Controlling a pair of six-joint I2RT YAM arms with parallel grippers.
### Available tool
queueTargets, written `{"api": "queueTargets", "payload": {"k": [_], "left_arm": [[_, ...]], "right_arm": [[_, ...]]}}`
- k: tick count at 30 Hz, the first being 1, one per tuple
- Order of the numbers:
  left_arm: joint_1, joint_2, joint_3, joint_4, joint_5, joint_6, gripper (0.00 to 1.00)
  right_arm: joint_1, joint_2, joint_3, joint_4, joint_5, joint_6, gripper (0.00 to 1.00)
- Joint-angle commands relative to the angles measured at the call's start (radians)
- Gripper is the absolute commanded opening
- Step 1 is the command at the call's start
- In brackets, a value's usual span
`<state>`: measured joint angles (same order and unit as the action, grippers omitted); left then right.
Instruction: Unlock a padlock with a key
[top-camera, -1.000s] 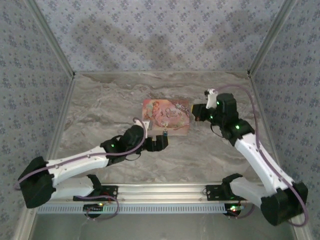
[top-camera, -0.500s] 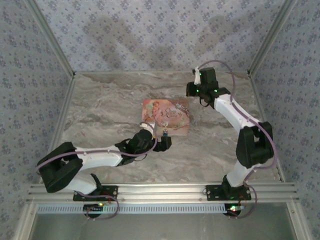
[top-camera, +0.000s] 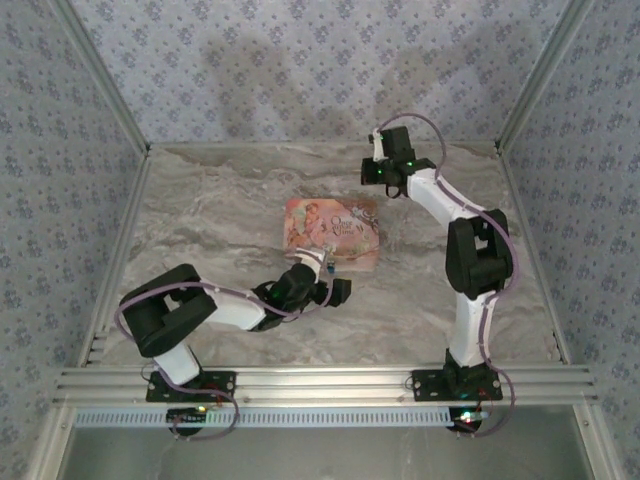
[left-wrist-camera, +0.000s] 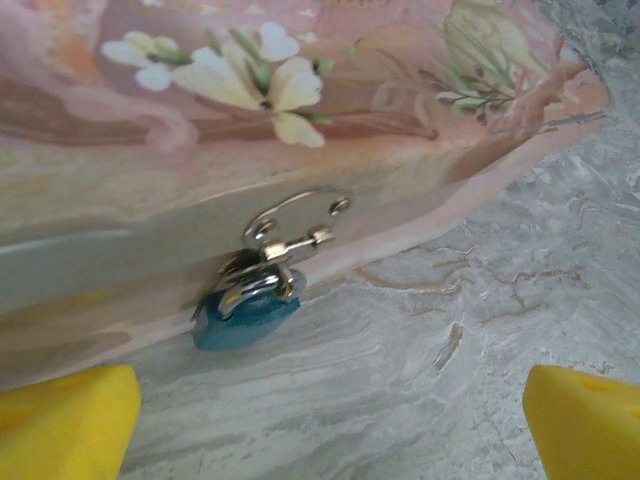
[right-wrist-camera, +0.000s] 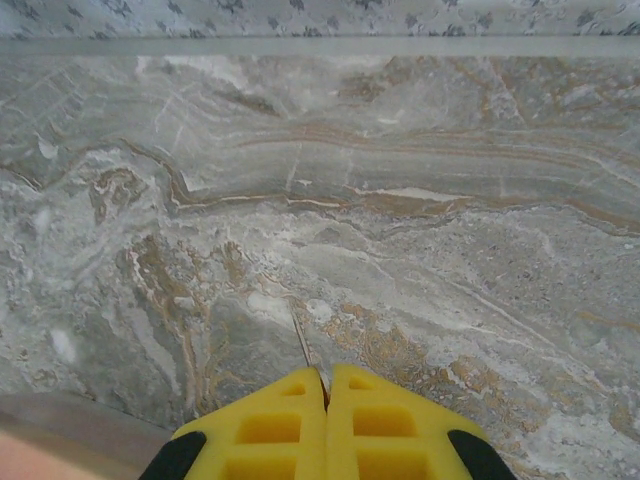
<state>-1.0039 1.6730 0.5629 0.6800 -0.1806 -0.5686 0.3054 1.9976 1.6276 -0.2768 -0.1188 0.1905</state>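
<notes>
From above, the right gripper (top-camera: 381, 174) is hovering far back, past the pink box (top-camera: 340, 225). Left wrist: the left gripper (left-wrist-camera: 325, 420) is gaping wide before the blue padlock (left-wrist-camera: 245, 318), which is hanging on the box's clasp (left-wrist-camera: 297, 222). Right wrist: the fingers (right-wrist-camera: 270, 425) are pressing together and a thin sliver (right-wrist-camera: 300, 342) is poking out, maybe the key. It could slip out.

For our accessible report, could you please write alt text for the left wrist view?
A small blue padlock hangs from a silver hasp on the front of a pink floral box standing on a marble table. The open left claw frames it, its yellow fingertips at the bottom corners.
</notes>
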Motion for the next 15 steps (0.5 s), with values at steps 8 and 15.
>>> {"api": "queueTargets", "payload": {"k": [8, 15], "left_arm": [[-0.006, 0.117, 0.107, 0.079, 0.010, 0.101, 0.98], [0.000, 0.161, 0.119, 0.166, 0.093, 0.115, 0.92]], "right_arm": [[0.019, 0.055, 0.034, -0.036, -0.007, -0.057, 0.00], [0.028, 0.070, 0.029, -0.046, -0.018, -0.071, 0.00]]}}
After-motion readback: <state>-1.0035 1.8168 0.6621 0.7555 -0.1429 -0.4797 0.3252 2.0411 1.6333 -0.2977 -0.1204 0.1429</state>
